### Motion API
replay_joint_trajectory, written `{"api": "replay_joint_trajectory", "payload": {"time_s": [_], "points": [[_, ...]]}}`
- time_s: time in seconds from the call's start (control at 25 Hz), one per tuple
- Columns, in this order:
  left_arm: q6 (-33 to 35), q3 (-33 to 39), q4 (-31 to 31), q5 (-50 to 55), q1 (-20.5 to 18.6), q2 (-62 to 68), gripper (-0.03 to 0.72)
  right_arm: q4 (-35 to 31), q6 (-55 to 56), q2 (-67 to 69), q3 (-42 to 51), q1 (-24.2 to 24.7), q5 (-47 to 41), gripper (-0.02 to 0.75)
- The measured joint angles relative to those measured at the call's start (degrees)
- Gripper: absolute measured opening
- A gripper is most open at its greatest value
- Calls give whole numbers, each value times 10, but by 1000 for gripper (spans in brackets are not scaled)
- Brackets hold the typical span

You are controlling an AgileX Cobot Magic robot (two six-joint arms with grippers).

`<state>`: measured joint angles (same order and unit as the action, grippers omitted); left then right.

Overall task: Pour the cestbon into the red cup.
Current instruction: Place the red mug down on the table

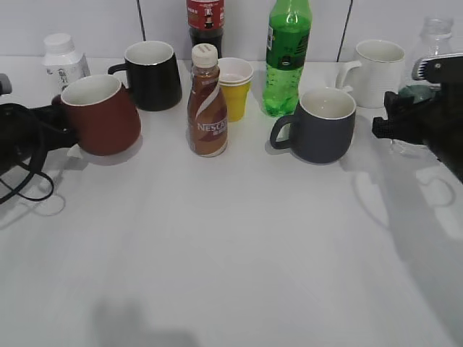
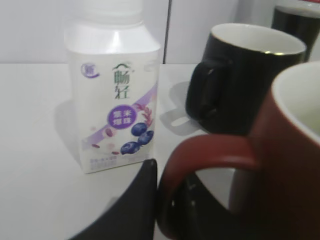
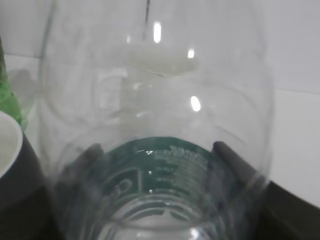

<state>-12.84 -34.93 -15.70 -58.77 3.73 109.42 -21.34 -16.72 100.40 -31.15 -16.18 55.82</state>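
Note:
The red cup (image 1: 101, 116) stands at the left, tilted a little. My left gripper (image 1: 49, 116) is shut on its loop handle. In the left wrist view one dark finger lies outside the handle (image 2: 210, 150) and the other inside the loop, with the gripper (image 2: 167, 172) pinching it; the cup body (image 2: 295, 150) fills the right. The cestbon (image 1: 432, 43), a clear capless bottle with a dark green label, is at the far right. My right gripper (image 1: 399, 121) is shut around it. In the right wrist view the bottle (image 3: 160, 100) fills the frame, with the gripper (image 3: 157, 157) fingers on both sides of the label.
Along the back stand a white yogurt bottle (image 1: 64, 61), black mug (image 1: 152, 72), cola bottle (image 1: 205, 22), Nescafe bottle (image 1: 207, 101), yellow cup (image 1: 235, 87), green soda bottle (image 1: 287, 58), dark grey mug (image 1: 322, 123) and white mug (image 1: 376, 69).

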Motion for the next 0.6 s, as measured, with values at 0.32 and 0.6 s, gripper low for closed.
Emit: {"api": "replay_joint_trajectory", "payload": {"time_s": [0.32, 0.6], "points": [[41, -27, -3, -10, 0, 45, 59, 2, 2, 48, -7, 0, 46, 477], [58, -34, -7, -10, 0, 48, 59, 2, 22, 79, -7, 0, 68, 477]]}}
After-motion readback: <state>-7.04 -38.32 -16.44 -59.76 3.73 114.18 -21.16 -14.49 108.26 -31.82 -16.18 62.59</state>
